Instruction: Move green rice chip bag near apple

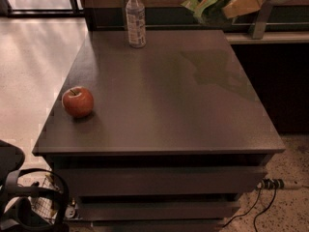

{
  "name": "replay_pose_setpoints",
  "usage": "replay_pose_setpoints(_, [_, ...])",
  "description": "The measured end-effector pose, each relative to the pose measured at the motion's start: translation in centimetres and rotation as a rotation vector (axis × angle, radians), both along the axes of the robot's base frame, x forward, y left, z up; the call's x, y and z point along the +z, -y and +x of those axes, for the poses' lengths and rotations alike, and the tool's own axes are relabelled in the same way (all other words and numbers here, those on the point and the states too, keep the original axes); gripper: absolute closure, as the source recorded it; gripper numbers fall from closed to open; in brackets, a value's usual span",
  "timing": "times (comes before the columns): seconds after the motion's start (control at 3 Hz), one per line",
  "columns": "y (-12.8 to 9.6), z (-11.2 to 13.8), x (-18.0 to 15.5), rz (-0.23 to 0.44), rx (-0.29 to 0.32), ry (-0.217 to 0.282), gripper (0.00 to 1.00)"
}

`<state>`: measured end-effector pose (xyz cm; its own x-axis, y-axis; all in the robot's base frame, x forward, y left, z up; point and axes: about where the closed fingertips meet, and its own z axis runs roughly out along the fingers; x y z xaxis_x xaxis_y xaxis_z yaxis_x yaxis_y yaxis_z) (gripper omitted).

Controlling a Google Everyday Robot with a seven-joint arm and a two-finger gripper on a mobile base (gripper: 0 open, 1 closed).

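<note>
The green rice chip bag (208,3) hangs in the air at the top right, above the table's far right edge, held by my gripper (231,6). The gripper's pale fingers are shut on the bag, and the arm reaches in from the top right corner. The apple (77,101), red with a short stem, sits on the dark table (169,105) near its left edge, far from the bag.
A clear plastic bottle (135,18) with a white cap stands upright at the table's far edge. A counter with a metal post (260,19) runs behind at the right. A black chair part (19,197) and cables (270,197) lie on the floor.
</note>
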<state>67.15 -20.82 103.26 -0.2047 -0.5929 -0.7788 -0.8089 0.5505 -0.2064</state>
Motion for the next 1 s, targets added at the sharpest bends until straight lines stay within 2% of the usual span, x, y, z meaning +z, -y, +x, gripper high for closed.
replay_pose_setpoints(0.67, [-0.3, -0.8, -0.2, 0.008, -0.013, 0.001, 1.00])
replay_pose_setpoints(1.0, [-0.3, -4.2, 2.0, 0.029, -0.081, 0.068, 1.00])
